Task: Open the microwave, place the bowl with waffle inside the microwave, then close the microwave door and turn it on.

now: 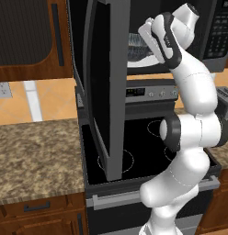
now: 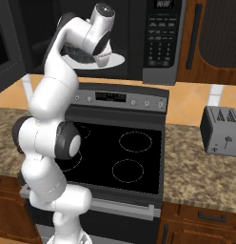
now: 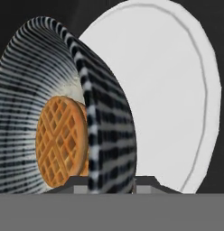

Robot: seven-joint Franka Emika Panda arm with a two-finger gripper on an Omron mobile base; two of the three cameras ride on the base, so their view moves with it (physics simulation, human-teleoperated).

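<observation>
The microwave [image 2: 139, 28] stands open, its door [image 1: 106, 87] swung out to the left over the stove. My arm reaches into the cavity. The striped bowl [image 3: 105, 122] holds the waffle [image 3: 59, 140] on its bottom. My gripper [image 3: 111, 182] is shut on the bowl's rim, one fingertip inside and one outside. The hand view is rolled, so the white turntable [image 3: 168, 90] looks upright beside the bowl. From the base, the bowl [image 2: 74, 51] sits low over the turntable [image 2: 113, 61]; I cannot tell whether they touch. The bowl [image 1: 134, 46] is partly hidden by my hand.
The keypad panel [image 2: 160, 35] is right of the cavity. Below lies the black stove [image 2: 124, 152] with its control strip [image 2: 120, 97]. A grey toaster [image 2: 220, 129] stands on the right counter. Granite counter [image 1: 37, 156] lies left of the stove. The open door hangs close to my arm.
</observation>
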